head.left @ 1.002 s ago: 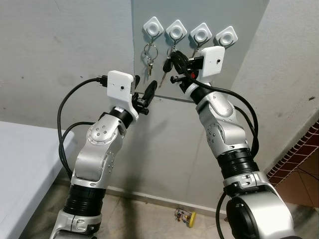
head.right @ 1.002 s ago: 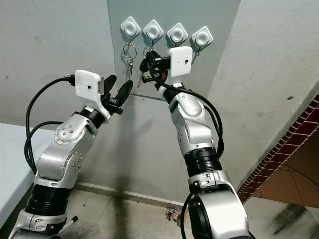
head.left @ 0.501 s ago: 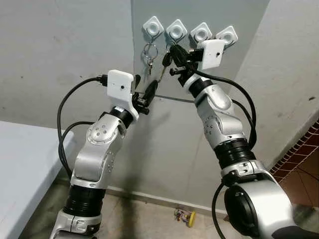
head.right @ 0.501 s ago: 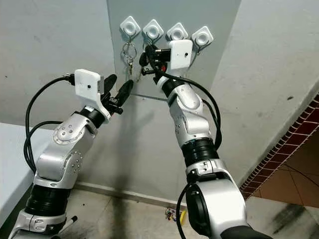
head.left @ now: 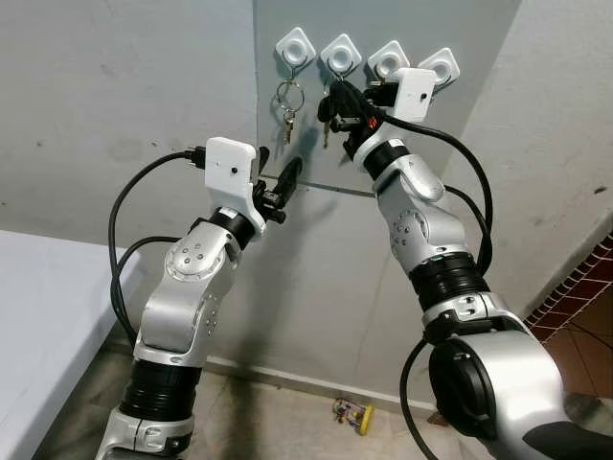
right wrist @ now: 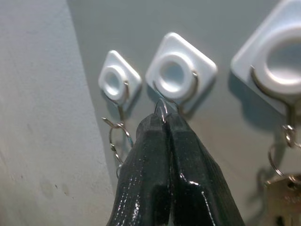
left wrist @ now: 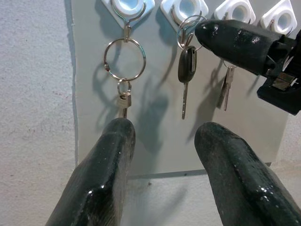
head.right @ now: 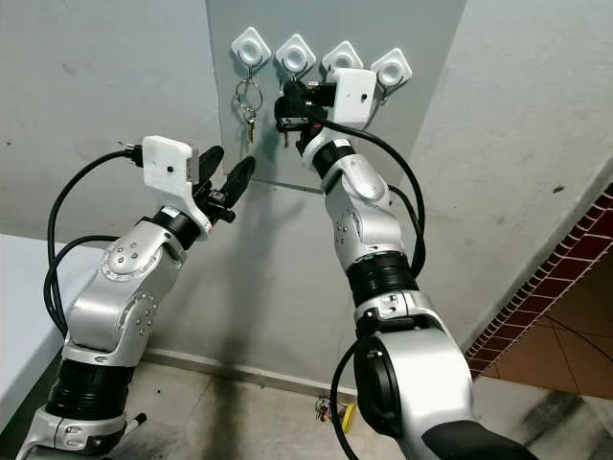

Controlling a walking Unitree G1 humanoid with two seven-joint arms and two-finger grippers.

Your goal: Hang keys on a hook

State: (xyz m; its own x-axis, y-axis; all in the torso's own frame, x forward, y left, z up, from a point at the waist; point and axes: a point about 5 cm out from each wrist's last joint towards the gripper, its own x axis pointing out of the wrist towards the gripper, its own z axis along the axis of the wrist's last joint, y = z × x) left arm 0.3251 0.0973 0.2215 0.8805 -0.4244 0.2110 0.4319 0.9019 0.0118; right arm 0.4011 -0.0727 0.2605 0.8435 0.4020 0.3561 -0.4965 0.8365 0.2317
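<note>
Right gripper [right wrist: 162, 123], in the upper middle of the left eye frame, has its two black fingers pressed together on the thin wire ring [right wrist: 161, 107] of the key [left wrist: 186, 73]. It holds this ring just at the wire of the second hook [right wrist: 175, 76] of the row of four white hooks. In the left wrist view the black-headed key hangs straight down under this hook, in the upper middle of the frame. From these pictures I cannot tell for sure if the ring is already over the hook wire or only touching it.

Left gripper [left wrist: 162, 136] has its fingers apart and holds nothing; it points at the grey board [left wrist: 155, 141] from below (it seems only to watch). First hook [left wrist: 127, 5], at the upper left, carries a bigger ring with a small key [left wrist: 123, 100], and a third key [left wrist: 226, 92] hangs under the next hook to the right.

I judge the key light and stiff, but it swings freely under its ring. The ring is smooth, thin metal and probably slippery between the fingers. The best place to hold is the ring itself, near its top, so that the opening stays free for the hook.
</note>
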